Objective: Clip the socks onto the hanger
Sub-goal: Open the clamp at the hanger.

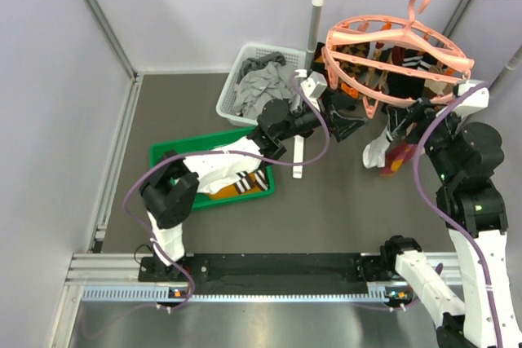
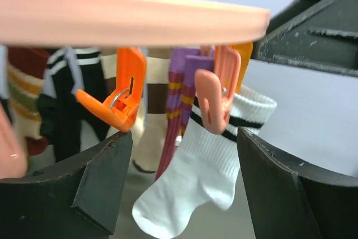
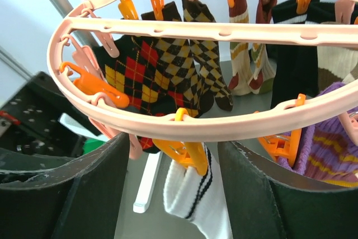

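The top external camera looks down from above and behind the arm bases. It is far enough back to take in the whole table (image 1: 342, 201) and the hanger (image 1: 369, 18) at upper right. Both wrist cameras sit close under the hanger's rim, and both catch a purple striped sock (image 2: 179, 99).

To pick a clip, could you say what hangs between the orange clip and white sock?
Left wrist view: a purple striped sock and a cream sock hang between the orange clip and white sock.
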Robot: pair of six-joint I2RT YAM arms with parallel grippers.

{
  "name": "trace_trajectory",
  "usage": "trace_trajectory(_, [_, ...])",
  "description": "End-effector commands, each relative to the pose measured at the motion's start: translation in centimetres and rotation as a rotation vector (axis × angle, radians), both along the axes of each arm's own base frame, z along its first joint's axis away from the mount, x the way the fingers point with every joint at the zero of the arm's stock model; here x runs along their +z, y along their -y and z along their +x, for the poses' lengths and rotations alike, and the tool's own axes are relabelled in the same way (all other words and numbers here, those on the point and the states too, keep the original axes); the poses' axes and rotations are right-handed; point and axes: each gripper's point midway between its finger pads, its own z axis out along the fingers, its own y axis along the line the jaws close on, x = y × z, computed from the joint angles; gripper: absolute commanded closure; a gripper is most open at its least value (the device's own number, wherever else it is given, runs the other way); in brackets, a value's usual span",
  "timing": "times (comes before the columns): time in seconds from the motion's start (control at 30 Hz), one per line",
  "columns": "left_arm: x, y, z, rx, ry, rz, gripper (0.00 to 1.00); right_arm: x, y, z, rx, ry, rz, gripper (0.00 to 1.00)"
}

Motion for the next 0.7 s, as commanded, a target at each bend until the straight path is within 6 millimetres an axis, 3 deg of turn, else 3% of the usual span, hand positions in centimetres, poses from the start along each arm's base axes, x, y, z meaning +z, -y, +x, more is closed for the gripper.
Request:
trace_trajectory(0.0, [2.6, 0.8, -2.4, -0.136, 0.073, -0.1, 0.2, 3.0, -0.1, -1.4, 0.019, 0.093, -0.027, 0.36])
trace_trajectory(0.67, [3.8, 2.1, -3.4, -0.206, 0.042, -0.216, 0.34, 4.0, -0.8, -2.3, 0.071, 0.132, -0.058, 0.35])
